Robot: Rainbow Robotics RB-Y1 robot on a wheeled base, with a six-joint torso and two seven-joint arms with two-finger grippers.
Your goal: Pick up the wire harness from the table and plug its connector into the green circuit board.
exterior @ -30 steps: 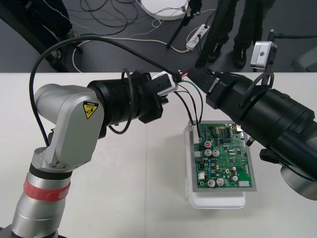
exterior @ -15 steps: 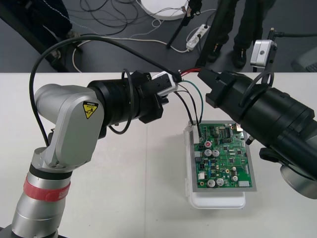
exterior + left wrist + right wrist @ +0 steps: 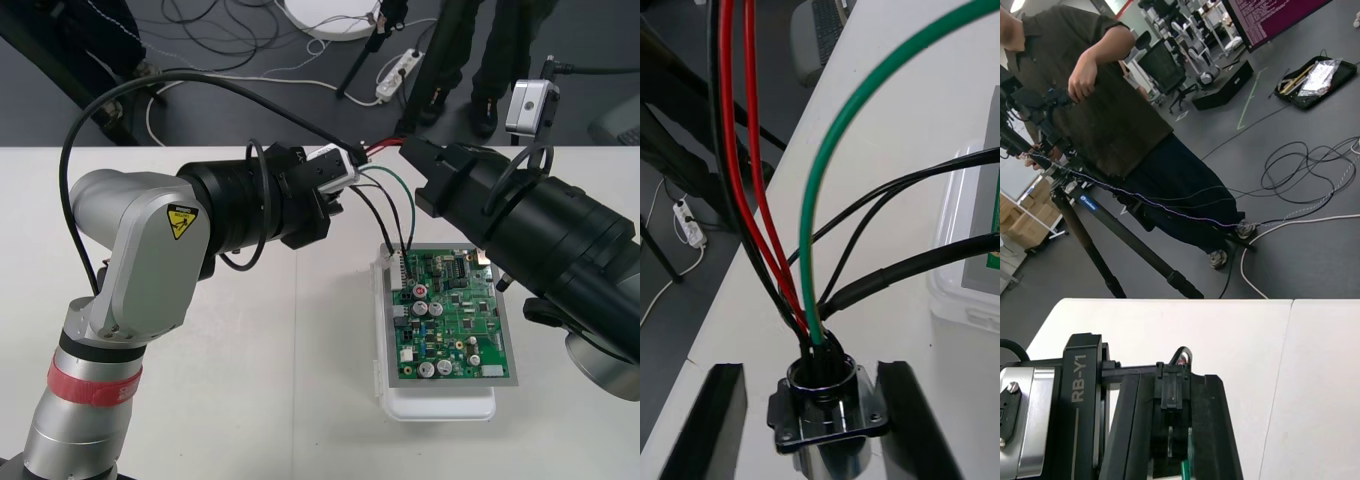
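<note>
Wires of the wire harness [image 3: 812, 337] come up out of its round metal socket [image 3: 827, 401]. That socket sits between the two black fingers [image 3: 711, 420] of my left end effector [image 3: 811, 375]. My left end effector is closed in narrow around the socket and holds it up above the worktop [image 3: 270, 380]. I see two red wires [image 3: 725, 45], one green wire [image 3: 809, 225] and some black wires [image 3: 887, 277], and they all go into the socket.

My left arm comes in from the left, and its end effector is near the far edge of the worktop, about in the middle. From there the wires bend in a loop to the right and then drop down to the green circuit board [image 3: 455, 315]. They end at the board's far left corner. The plug is too small for me to see well, so I cannot tell if it is in the board. The board lies flat on its white base [image 3: 440, 405], on the right half of the worktop.

My right end effector [image 3: 412, 152] is up above the far end of the board, just beside the red wires. I cannot tell if it is holding anything.
</note>
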